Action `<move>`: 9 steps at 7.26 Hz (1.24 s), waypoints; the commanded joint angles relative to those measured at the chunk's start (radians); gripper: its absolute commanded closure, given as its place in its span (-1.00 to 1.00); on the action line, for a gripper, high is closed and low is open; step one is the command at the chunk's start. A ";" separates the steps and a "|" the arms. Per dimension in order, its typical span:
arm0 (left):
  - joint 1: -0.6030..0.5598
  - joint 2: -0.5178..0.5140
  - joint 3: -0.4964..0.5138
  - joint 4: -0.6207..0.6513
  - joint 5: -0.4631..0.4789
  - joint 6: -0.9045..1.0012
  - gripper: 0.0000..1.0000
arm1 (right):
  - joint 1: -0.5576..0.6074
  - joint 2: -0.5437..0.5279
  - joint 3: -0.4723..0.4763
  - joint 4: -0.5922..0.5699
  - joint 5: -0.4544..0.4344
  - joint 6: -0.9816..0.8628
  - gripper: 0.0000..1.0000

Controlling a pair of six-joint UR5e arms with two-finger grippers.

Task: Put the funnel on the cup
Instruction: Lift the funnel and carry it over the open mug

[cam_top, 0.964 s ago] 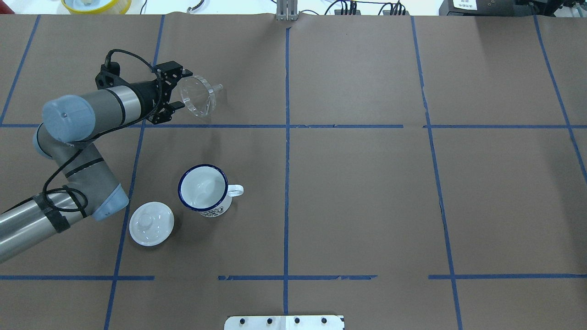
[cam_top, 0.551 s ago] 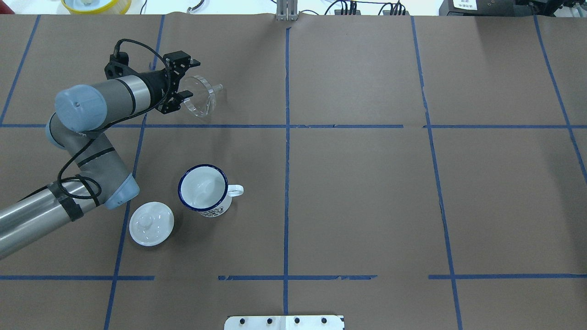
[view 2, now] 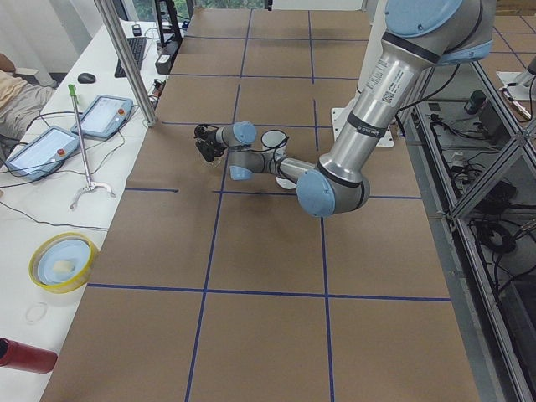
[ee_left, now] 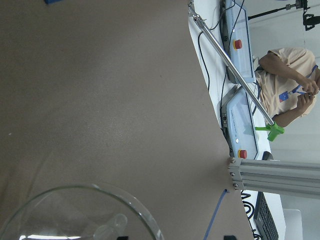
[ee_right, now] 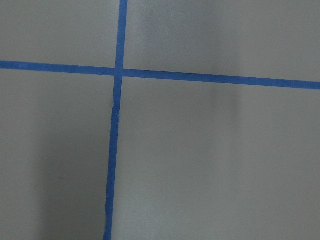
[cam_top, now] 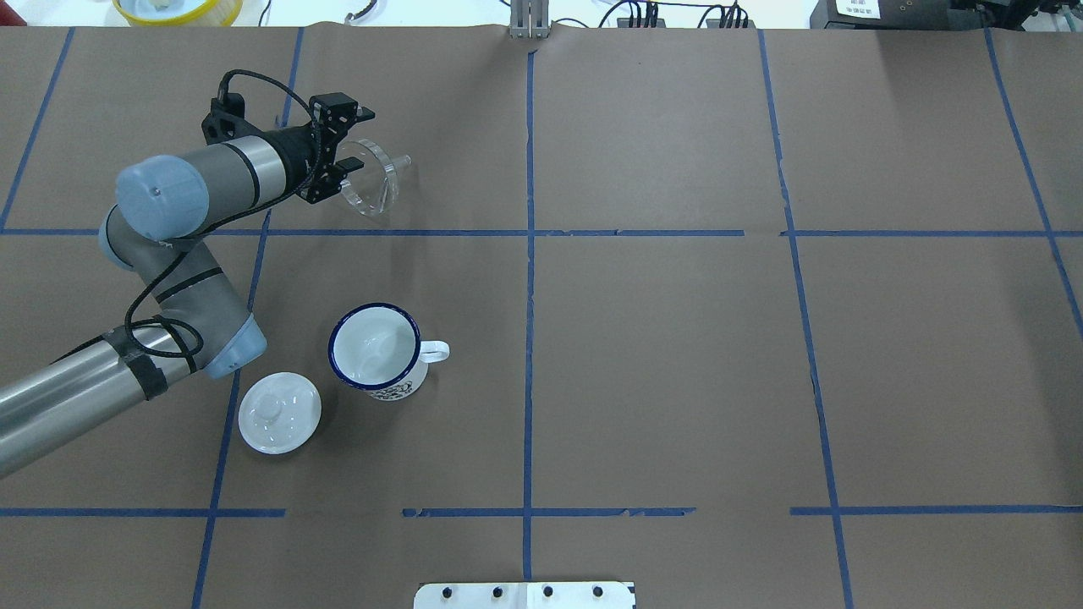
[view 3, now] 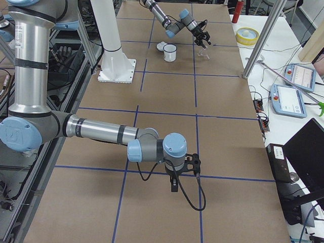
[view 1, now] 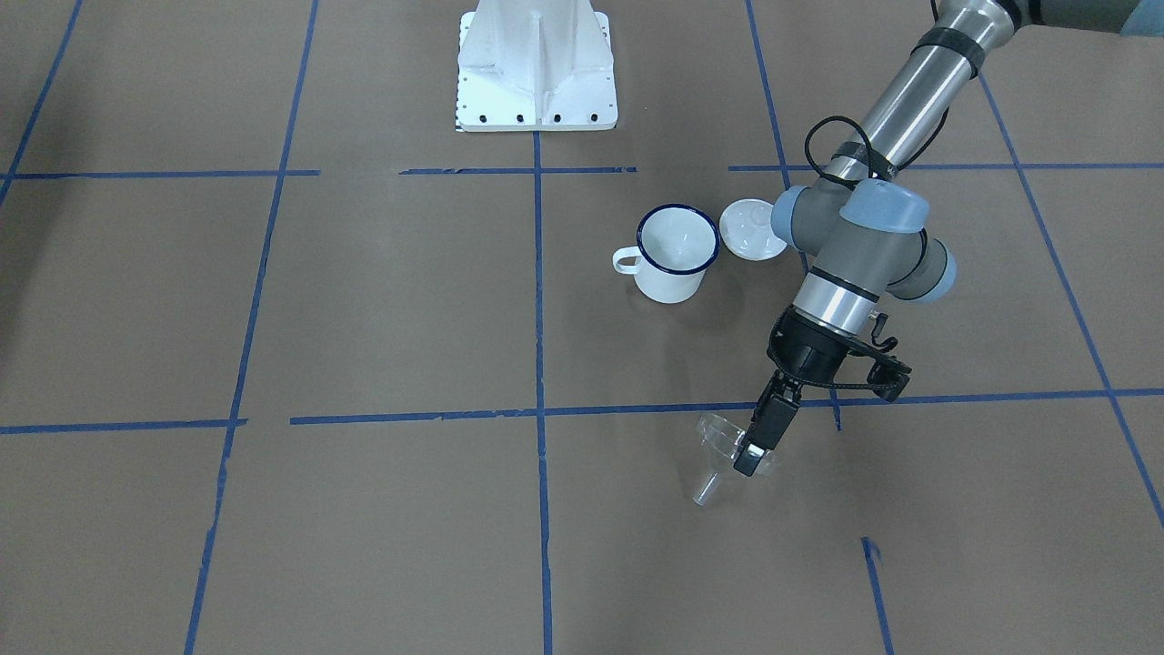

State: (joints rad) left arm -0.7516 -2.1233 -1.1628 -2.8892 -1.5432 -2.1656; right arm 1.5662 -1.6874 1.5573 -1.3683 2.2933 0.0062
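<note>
The clear funnel (cam_top: 374, 182) lies on its side on the brown table at the far left, with its spout pointing right. It also shows in the front view (view 1: 717, 448) and at the bottom of the left wrist view (ee_left: 75, 215). My left gripper (cam_top: 355, 137) is open at the funnel's wide rim, with one finger (view 1: 751, 453) over the mouth. The white cup with a blue rim (cam_top: 375, 348) stands upright nearer the robot, apart from the gripper. My right gripper (view 3: 174, 183) shows clearly only in the right side view, low over bare table, and I cannot tell its state.
A round white knobbed lid (cam_top: 279, 412) lies just left of the cup. The robot's white base plate (view 1: 536, 64) is at the table's near edge. Blue tape lines cross the brown paper. A yellow dish (cam_top: 178, 8) sits beyond the far edge.
My left gripper has moved right and farther from the robot, and now reaches the funnel's wide rim. The funnel, cup and lid have not moved.
</note>
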 commanded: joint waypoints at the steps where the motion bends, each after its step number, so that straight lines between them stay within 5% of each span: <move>1: 0.000 -0.006 0.000 0.001 0.000 0.001 1.00 | 0.000 0.000 0.000 0.000 0.000 0.000 -1.00; 3: -0.020 -0.010 -0.122 0.078 -0.006 0.010 1.00 | 0.000 0.000 0.001 0.000 -0.002 0.000 -1.00; 4: -0.020 -0.014 -0.237 0.245 -0.009 0.012 1.00 | 0.000 0.000 0.001 0.000 0.000 0.000 -1.00; 7: -0.015 -0.068 -0.628 0.948 -0.203 0.013 1.00 | 0.000 0.000 0.001 0.000 -0.002 0.000 -1.00; 9: -0.012 -0.170 -0.724 1.415 -0.378 0.026 1.00 | 0.000 0.000 0.001 0.000 0.000 0.000 -1.00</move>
State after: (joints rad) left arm -0.7665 -2.2346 -1.8228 -1.7609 -1.7991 -2.1488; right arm 1.5662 -1.6874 1.5579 -1.3683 2.2922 0.0061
